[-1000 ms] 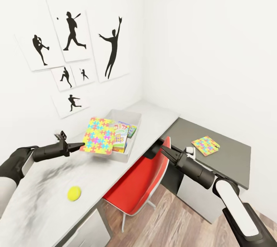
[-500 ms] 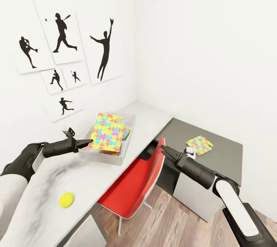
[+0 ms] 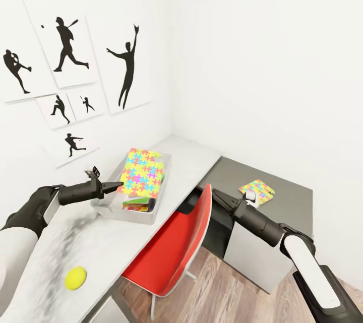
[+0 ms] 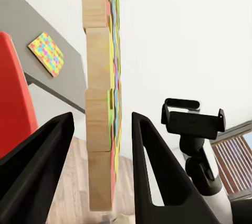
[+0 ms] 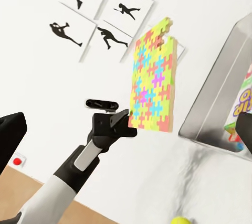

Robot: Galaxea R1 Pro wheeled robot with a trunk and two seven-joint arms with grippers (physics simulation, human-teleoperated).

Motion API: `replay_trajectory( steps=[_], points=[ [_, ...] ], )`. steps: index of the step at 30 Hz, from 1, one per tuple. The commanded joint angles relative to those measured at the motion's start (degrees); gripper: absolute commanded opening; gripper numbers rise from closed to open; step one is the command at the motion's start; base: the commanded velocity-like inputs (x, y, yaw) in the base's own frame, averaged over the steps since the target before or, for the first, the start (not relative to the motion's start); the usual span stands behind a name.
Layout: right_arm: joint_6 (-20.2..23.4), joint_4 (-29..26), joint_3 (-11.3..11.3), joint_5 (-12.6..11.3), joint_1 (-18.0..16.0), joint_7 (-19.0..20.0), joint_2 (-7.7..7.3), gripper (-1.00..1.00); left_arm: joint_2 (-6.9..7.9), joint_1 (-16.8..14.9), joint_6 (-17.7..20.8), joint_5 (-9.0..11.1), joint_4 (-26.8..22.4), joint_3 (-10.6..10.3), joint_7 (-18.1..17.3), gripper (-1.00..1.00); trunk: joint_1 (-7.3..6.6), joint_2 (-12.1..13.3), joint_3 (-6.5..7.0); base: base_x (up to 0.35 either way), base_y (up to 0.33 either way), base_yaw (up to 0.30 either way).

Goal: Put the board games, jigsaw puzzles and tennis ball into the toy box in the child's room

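No legible text; only blurred purple lettering on a game box (image 5: 240, 109).

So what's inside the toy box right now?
Colourful game boxes lie inside the toy box. The jigsaw puzzle held above by the left gripper hides the rest.

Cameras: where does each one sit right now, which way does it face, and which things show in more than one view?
Head view: from the robot's head, looking down over the table, toy box, both arms.
Left wrist view: behind the left gripper, whose fingers straddle the held jigsaw puzzle edge-on; right arm behind.
Right wrist view: faces the left gripper across the table.
Shared: the held puzzle shows in all three; the tennis ball in the head and right wrist views.
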Motion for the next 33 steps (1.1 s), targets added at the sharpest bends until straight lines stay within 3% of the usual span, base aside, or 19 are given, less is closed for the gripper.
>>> replay_trajectory(
  steps=[1, 29, 33],
  points=[
    [0.2, 0.0, 0.0, -0.2, -0.1, 0.0, -0.03, 1.0, 0.03, 0.0, 0.6, 0.1, 0.0, 0.0, -0.1, -1.0, 0.05, -0.1, -0.12, 0.189, 0.114, -0.002],
    [0.2, -0.1, 0.0, -0.3, -0.1, -0.1, -0.03, 1.0, 0.06, 0.0, 0.6, 0.0, 0.5, -0.2, 1.8, -1.0, 0.05, -0.1, -0.02, 0.093, -0.003, 0.02],
    [0.2, -0.1, 0.0, -0.3, -0.1, -0.1, -0.03, 1.0, 0.07, 0.0, 1.3, 0.0, 0.8, -0.1, 6.9, -1.0, 0.05, -0.1, 0.08, 0.001, -0.001, 0.172]
  ],
)
